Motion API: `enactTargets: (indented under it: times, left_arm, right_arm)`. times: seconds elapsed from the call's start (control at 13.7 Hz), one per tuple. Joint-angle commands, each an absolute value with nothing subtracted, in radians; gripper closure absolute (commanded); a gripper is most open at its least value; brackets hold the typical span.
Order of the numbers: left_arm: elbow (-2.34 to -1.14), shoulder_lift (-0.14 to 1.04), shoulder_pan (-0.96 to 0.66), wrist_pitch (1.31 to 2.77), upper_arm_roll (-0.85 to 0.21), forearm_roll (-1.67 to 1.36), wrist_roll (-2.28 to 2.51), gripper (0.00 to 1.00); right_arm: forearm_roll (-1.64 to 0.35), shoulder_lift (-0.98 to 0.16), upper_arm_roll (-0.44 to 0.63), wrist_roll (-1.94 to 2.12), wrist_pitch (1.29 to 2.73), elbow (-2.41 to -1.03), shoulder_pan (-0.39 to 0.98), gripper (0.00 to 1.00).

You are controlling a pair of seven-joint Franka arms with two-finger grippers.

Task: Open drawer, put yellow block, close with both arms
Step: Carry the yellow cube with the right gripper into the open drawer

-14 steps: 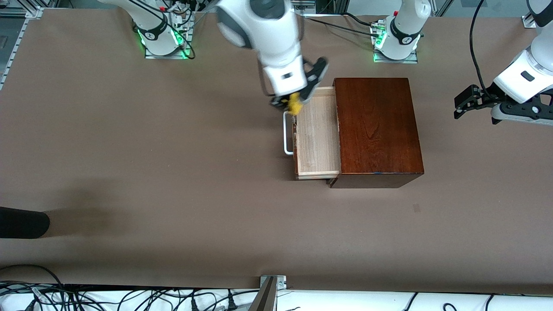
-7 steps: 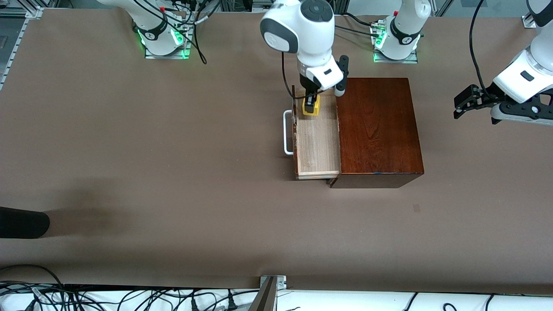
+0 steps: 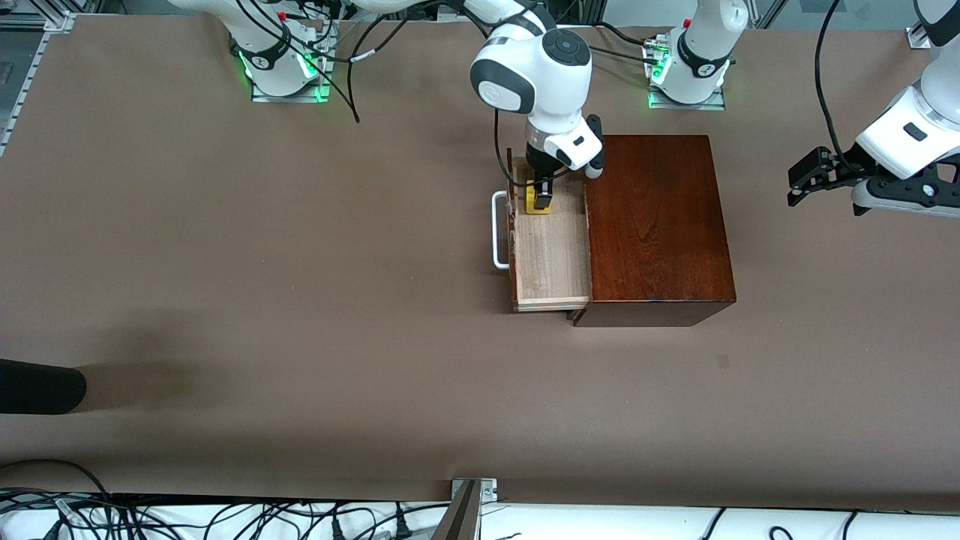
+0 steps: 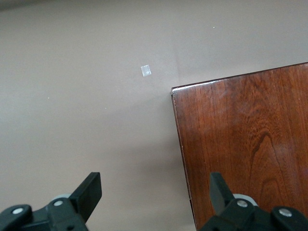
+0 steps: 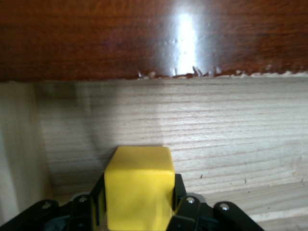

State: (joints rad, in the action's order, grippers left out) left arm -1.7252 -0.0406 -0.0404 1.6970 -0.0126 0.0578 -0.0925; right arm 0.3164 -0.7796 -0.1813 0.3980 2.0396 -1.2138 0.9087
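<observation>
Right claw clamped on yellow block inside open drawer: light, rigid, flat-sided; you grip opposite faces. Left claw spread, waiting over desk.

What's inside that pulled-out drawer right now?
The drawer shows bare pale wood, plus a yellow block held in the right tool, shut on it. Whether the block touches the bottom is unclear. The part inside the box is hidden.

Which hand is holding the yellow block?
The right hand, shut on the yellow block down in the open drawer. The left hand hangs open and empty near the table's edge.
</observation>
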Motion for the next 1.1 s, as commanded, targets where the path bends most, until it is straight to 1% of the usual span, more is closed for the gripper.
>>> enactTargets:
  times: [0.0, 0.58, 0.66, 0.73, 0.8, 1.02]
  left_arm:
    - [-1.715, -0.049, -0.043, 1.678, -0.012, 0.040, -0.100, 0.00]
    - [-1.715, -0.049, -0.048, 1.680, -0.014, 0.038, -0.123, 0.00]
    - [-1.715, -0.049, -0.048, 1.678, -0.014, 0.038, -0.123, 0.00]
    - [-1.715, -0.049, -0.048, 1.678, -0.014, 0.038, -0.123, 0.00]
    - [-1.715, -0.049, -0.048, 1.678, -0.014, 0.038, -0.124, 0.00]
    - [-1.713, -0.049, -0.046, 1.678, -0.012, 0.038, -0.242, 0.00]
  right_arm:
    - [0.331, -0.799, -0.173, 0.489, 2.026, -1.170, 0.905, 1.00]
    - [0.331, -0.808, -0.156, 0.526, 2.036, -1.177, 0.902, 1.00]
    - [0.331, -0.808, -0.155, 0.522, 2.036, -1.175, 0.902, 0.72]
    - [0.330, -0.808, -0.155, 0.515, 2.036, -1.174, 0.902, 0.05]
    - [0.328, -0.808, -0.155, 0.506, 2.036, -1.170, 0.900, 0.00]
    - [0.322, -0.799, -0.156, 0.492, 2.025, -1.134, 0.902, 0.00]
